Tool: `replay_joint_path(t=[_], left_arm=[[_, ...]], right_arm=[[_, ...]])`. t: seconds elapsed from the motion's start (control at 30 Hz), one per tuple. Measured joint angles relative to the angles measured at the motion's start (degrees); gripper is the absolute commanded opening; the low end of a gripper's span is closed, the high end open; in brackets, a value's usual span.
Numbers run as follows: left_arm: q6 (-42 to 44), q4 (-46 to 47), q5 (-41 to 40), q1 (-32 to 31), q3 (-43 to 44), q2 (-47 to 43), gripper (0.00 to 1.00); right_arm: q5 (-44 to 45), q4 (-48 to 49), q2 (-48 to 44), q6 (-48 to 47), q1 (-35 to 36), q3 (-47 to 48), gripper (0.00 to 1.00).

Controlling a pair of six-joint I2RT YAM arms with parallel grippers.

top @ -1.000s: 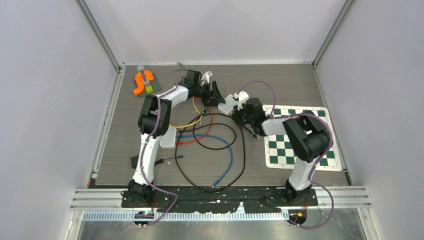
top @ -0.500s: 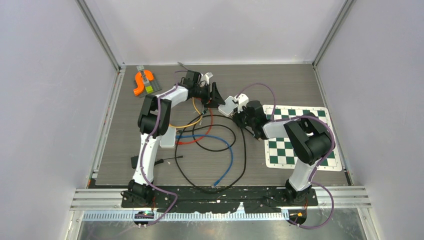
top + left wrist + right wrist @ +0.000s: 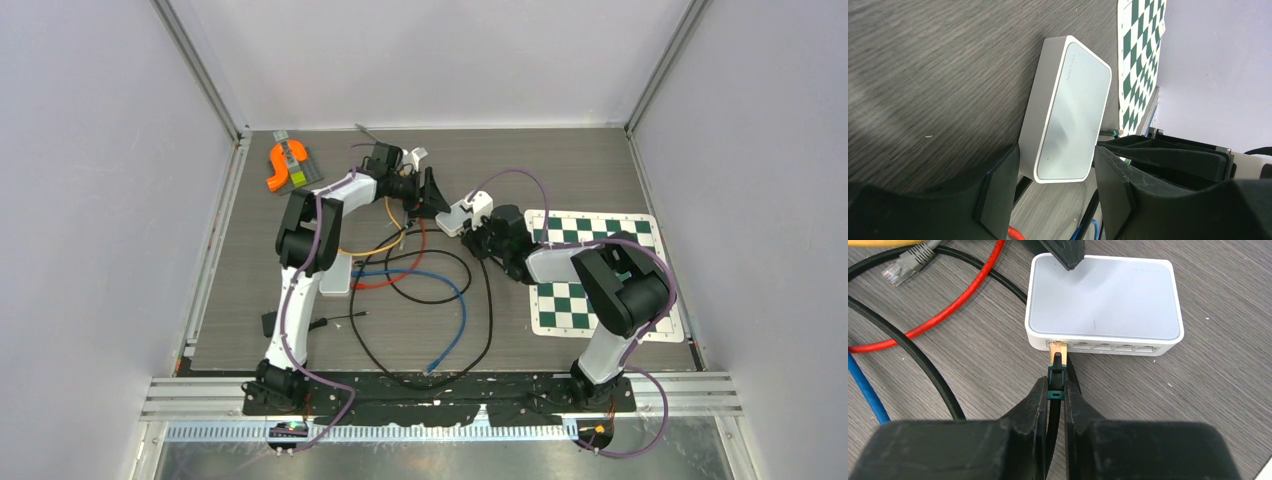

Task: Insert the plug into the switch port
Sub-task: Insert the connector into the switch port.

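Observation:
The white switch is held above the dark wood table, its row of ports facing my right gripper. That gripper is shut on the black cable's plug at its green boot. The plug's gold tip is at the mouth of the leftmost port. In the top view the switch sits between both grippers, the right gripper just below it. My left gripper is part open, its fingers holding the switch's near end. One of its fingertips reaches over the switch's back edge.
Red, black and blue cables lie coiled left of the switch, with a loose grey plug. A green-and-white chessboard mat lies under the right arm. An orange part on a grey plate sits at the back left.
My right arm has swung and its gripper has carried the plug closer to the switch's port face. The left arm has hardly moved.

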Motion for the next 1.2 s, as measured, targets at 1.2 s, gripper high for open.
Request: replay_joint_path(t=[1.2], left_arm=[[-8.68,18.27,0.63,0.37,-9.09,-1.57,0.49]], right_arm=[[1.2,-19.8,-0.92,-11.67,0.0,13.53,0.05]])
